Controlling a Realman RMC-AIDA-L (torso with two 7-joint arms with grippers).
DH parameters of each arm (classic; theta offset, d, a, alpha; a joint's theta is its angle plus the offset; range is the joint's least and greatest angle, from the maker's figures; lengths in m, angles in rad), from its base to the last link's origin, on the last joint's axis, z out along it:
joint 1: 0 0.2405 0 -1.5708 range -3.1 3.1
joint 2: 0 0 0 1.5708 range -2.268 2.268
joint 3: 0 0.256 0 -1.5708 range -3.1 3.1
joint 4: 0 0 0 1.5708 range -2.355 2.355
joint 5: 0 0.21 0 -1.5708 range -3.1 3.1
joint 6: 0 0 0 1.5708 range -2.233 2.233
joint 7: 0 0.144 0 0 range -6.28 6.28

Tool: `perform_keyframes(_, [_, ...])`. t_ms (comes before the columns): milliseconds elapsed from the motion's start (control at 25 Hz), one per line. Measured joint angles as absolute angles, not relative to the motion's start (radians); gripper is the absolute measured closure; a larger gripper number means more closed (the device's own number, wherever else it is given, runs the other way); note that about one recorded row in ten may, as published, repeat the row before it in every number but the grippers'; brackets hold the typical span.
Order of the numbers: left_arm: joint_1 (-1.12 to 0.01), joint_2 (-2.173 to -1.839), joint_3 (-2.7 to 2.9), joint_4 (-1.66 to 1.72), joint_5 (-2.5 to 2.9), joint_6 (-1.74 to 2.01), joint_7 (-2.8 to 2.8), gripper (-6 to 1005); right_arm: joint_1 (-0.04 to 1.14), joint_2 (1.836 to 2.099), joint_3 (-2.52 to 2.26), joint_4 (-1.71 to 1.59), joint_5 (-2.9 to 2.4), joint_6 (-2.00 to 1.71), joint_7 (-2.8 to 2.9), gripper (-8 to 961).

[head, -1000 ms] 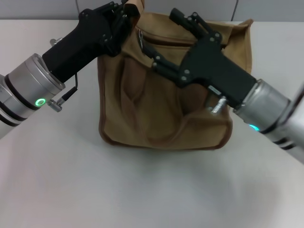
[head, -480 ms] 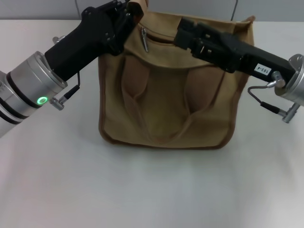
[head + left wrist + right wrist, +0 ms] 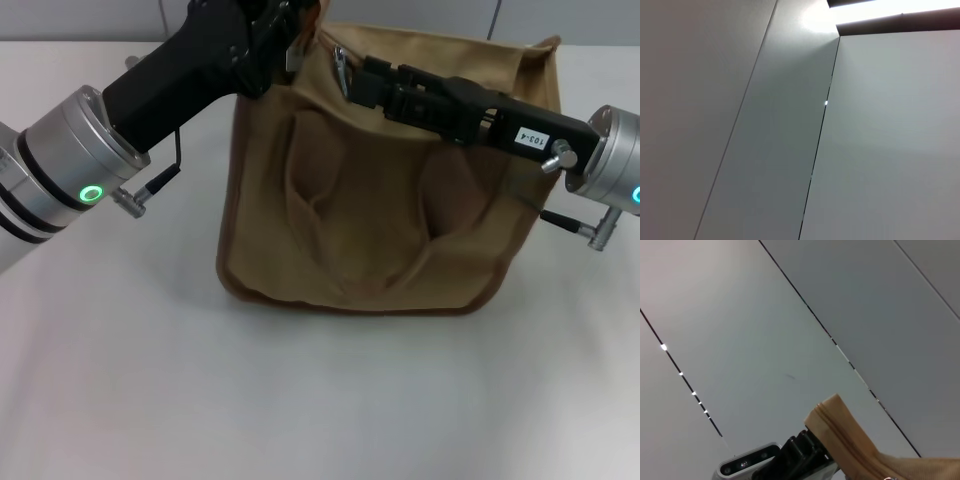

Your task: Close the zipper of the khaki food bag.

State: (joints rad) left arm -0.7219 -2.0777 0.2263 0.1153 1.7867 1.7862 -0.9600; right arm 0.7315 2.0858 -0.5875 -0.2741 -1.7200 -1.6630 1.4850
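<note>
White table point(image 3: 300, 400), khaki food bag point(image 3: 380, 230) upright, contents hidden

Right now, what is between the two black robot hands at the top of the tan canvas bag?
In the head view, the small silver zipper pull hangs between left gripper and right gripper, on the khaki food bag.

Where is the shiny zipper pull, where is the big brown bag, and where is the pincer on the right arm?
Small shiny silver zipper pull tab point(image 3: 341, 68): head view, on the hanging metal tab.
Boxy tan canvas food bag point(image 3: 375, 225): head view, on its front panel.
Right black pincer point(image 3: 360, 80): head view, at its tip beside the pull tab.
</note>
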Motion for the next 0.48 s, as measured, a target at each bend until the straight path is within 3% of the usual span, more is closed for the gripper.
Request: perform_keyframes(480, [-0.731, -2.078, 0.225, 0.117, 1.789, 1.779, -0.963, 933, 0.765, 2.091, -0.650, -0.248, -1.716, -1.645, 1.488, 150])
